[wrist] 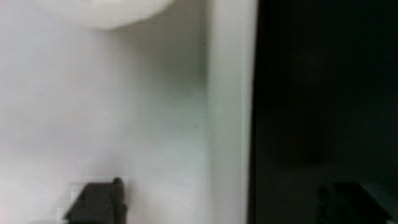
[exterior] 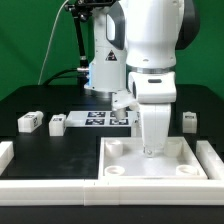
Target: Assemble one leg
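Four small white tagged legs lie on the black table in the exterior view: two on its left (exterior: 30,122) (exterior: 57,124), one on its right (exterior: 187,120) and one partly hidden behind the gripper. My gripper (exterior: 150,150) reaches down onto the large white square panel (exterior: 125,152), close to the leg just behind it. In the wrist view the gripper (wrist: 226,203) is open and holds nothing. One dark finger (wrist: 98,202) is over the blurred white panel (wrist: 107,110), the other (wrist: 356,205) over the black table, with the panel's edge between them. A round corner socket (wrist: 116,10) shows. No leg shows in the wrist view.
The marker board (exterior: 104,118) lies behind the panel. Raised white rails run along the front (exterior: 60,188) and at both sides (exterior: 5,152) (exterior: 214,158). The arm's base (exterior: 105,70) stands at the back.
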`<move>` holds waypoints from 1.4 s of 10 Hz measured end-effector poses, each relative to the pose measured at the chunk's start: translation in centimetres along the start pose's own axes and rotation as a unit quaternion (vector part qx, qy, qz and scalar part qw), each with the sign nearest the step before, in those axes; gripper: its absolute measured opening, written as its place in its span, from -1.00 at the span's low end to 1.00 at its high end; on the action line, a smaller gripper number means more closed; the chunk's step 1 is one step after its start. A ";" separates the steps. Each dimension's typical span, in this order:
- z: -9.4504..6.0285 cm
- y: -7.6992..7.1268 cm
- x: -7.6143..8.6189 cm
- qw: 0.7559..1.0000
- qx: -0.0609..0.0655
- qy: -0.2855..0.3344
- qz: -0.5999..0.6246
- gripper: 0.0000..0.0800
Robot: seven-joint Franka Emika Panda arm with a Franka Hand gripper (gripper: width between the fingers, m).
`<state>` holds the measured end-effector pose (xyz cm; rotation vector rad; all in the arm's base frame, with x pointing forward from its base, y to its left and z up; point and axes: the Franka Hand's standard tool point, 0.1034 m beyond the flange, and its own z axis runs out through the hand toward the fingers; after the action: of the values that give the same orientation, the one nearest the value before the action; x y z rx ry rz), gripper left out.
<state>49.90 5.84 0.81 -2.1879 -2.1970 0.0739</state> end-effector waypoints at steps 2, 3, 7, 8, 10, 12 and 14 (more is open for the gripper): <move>0.0 0.0 0.0 1.000 0.000 0.000 0.000 0.57; 0.1 0.0 0.0 1.000 0.001 0.000 0.000 0.61; -1.1 -0.5 0.7 0.999 -0.003 -0.003 0.034 0.62; -2.1 -1.4 1.3 0.999 -0.006 -0.005 0.050 0.62; -3.9 -3.0 2.4 0.995 -0.004 -0.014 0.095 0.62; -4.8 -3.6 2.9 0.994 -0.010 -0.015 0.104 0.62; -4.7 -3.6 2.9 0.991 -0.009 -0.014 0.132 0.62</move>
<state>46.59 8.72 5.72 -2.4896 -1.9133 0.0944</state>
